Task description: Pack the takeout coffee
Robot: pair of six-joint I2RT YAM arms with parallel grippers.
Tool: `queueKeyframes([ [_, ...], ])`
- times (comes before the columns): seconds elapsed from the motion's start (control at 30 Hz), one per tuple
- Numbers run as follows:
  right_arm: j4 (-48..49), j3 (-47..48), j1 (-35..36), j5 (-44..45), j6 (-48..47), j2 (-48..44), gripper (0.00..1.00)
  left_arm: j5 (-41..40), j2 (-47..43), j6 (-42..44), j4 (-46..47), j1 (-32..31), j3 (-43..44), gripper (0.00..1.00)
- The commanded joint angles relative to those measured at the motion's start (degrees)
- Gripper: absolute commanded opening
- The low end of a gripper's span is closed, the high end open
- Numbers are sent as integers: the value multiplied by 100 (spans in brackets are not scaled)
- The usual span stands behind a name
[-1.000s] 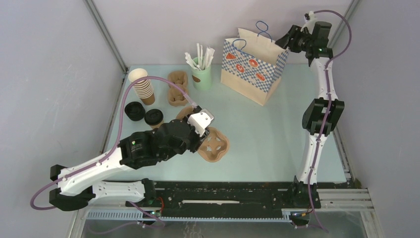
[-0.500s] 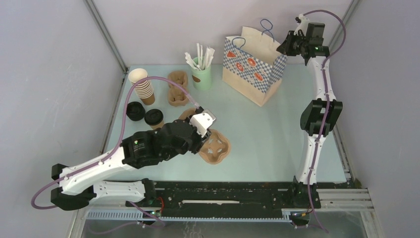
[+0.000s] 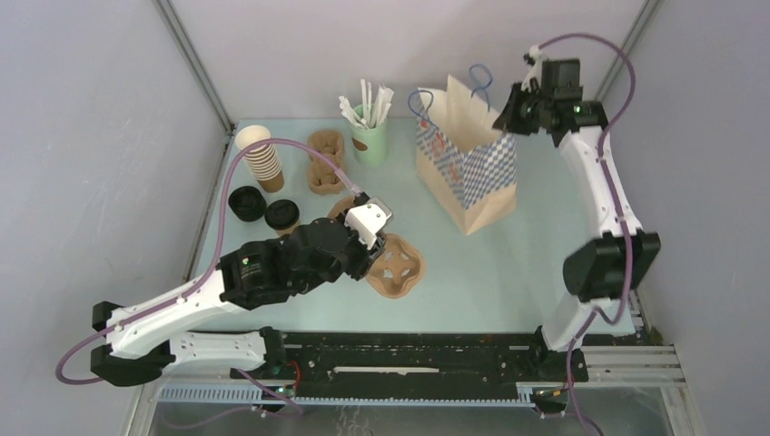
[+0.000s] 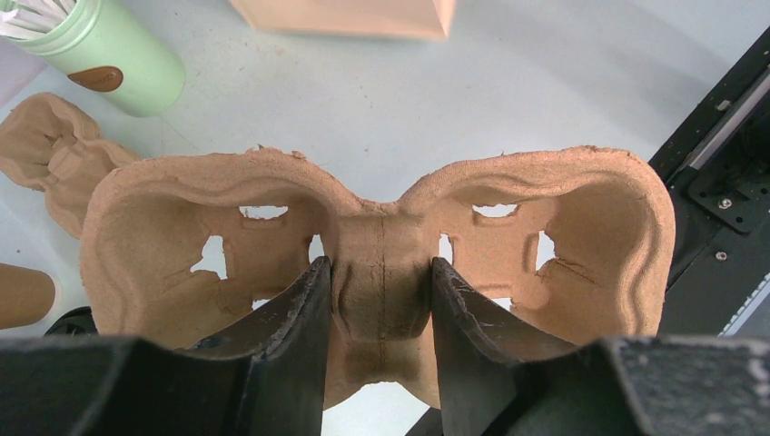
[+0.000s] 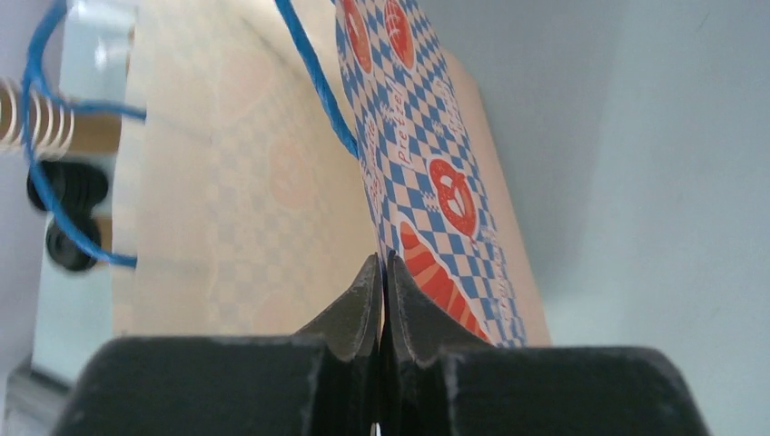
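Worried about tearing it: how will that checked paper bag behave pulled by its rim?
Probably floppy: the paper bag is thin-walled, pinched at its rim by the right hand. Likely light and apt to tip or slide, being tall with nothing visible inside.

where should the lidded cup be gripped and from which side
Likely the cup by its brown wall just under its lid, jaws coming in from the near side. It stands upright and is round, so opposite sides of the wall suit flat jaws. A black lid sits close on its left and the cup stack stands behind, leaving the front freest.
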Motion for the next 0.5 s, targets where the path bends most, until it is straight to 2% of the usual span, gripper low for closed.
queueKeyframes([
  [0.0, -415, -1621, 420, 414, 742, -1400, 11, -49, -240, -73, 338, 14, 51, 39],
  [0.07, -396, -2513, 662, 439, 1048, -2279, 15, -41, -309, -55, 357, 10, -9, 39],
  [0.1, -401, -2904, 790, 422, 1182, -2642, 22, -43, -346, -40, 353, 10, -36, 39],
  [0.17, -508, -3455, 1085, 470, 1470, -3275, 40, -37, -434, -43, 342, 10, -96, 39],
  [0.2, -562, -3622, 1253, 460, 1600, -3519, 52, -38, -491, -62, 341, 10, -128, 38],
  [0.27, -778, -3757, 1530, 468, 1691, -3880, 67, -41, -621, -126, 342, 6, -203, 38],
  [0.33, -892, -3758, 1719, 474, 1603, -4077, 74, -8, -751, -228, 270, -5, -217, 38],
  [0.47, -928, -3686, 1748, 627, 1219, -4159, 80, 138, -1069, -470, 94, -25, -189, 38],
])
